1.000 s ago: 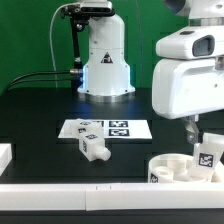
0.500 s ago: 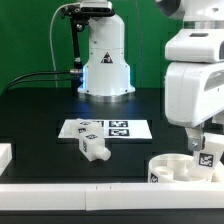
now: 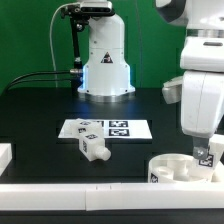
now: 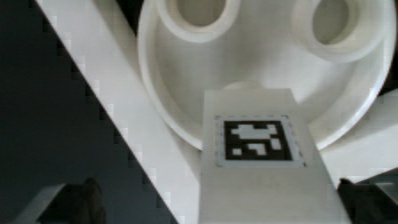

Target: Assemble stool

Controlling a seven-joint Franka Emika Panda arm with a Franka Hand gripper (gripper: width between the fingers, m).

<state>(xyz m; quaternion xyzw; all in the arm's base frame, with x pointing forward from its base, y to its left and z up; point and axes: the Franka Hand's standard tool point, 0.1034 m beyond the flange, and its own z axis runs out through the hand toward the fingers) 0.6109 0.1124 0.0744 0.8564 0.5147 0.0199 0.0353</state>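
The stool's round white seat [image 3: 172, 168] lies at the front of the table on the exterior view's right, and in the wrist view the seat [image 4: 231, 40] shows two oval holes. A chunky white leg [image 3: 208, 157] with a square tag stands up at the seat's edge. In the wrist view this leg [image 4: 260, 150] runs between my fingers. My gripper [image 3: 205, 148] hangs right over it, open, one fingertip on each side [image 4: 222, 205], with a wide gap to the leg on the wrist view's left and almost none on the right. A second leg [image 3: 93, 148] lies loose on the table near the middle.
The marker board [image 3: 105, 128] lies flat behind the loose leg. A long white rail [image 3: 70, 190] runs along the front edge, and a short white block [image 3: 4, 154] sits at the exterior view's left. The robot's base [image 3: 105, 60] stands at the back.
My arm has turned the gripper and stayed over the standing leg. The jaws stayed open. The parts have not moved.
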